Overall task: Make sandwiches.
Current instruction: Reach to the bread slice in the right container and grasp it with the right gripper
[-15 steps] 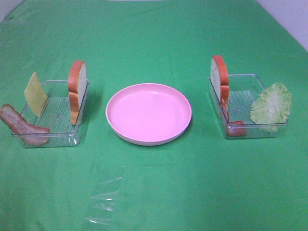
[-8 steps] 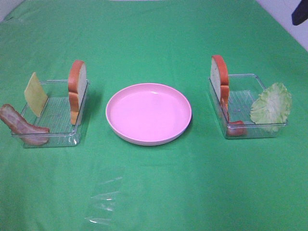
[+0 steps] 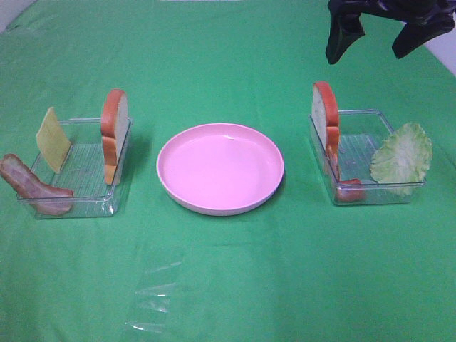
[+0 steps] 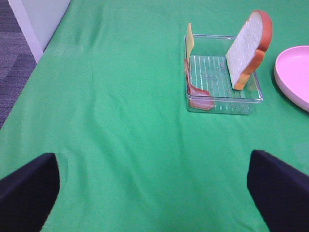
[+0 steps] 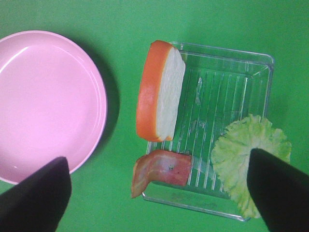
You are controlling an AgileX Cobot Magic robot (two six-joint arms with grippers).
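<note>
No sandwich is stacked; the parts lie apart. The left clear tray (image 3: 85, 187) holds a bread slice (image 3: 114, 132) on edge, a yellow cheese square (image 3: 53, 139) and a bacon strip (image 3: 32, 187). The right clear tray (image 3: 356, 146) holds a bread slice (image 3: 325, 117) on edge, a lettuce leaf (image 3: 402, 155) and a bacon strip (image 3: 349, 191). My right gripper (image 3: 377, 39) is open and empty, high above the right tray; its wrist view shows the bread (image 5: 159, 92), lettuce (image 5: 241, 154) and bacon (image 5: 161, 169). My left gripper (image 4: 153, 193) is open and empty, away from the left tray (image 4: 222, 92).
A round pink plate (image 3: 219, 167) sits empty between the trays and shows in the right wrist view (image 5: 43, 101). A crumpled clear plastic film (image 3: 153, 296) lies on the green cloth near the front. The table's left edge (image 4: 36, 50) shows in the left wrist view.
My right gripper has come into the exterior view at the top right and moved left, over the right tray. The food, trays and plate have not moved.
</note>
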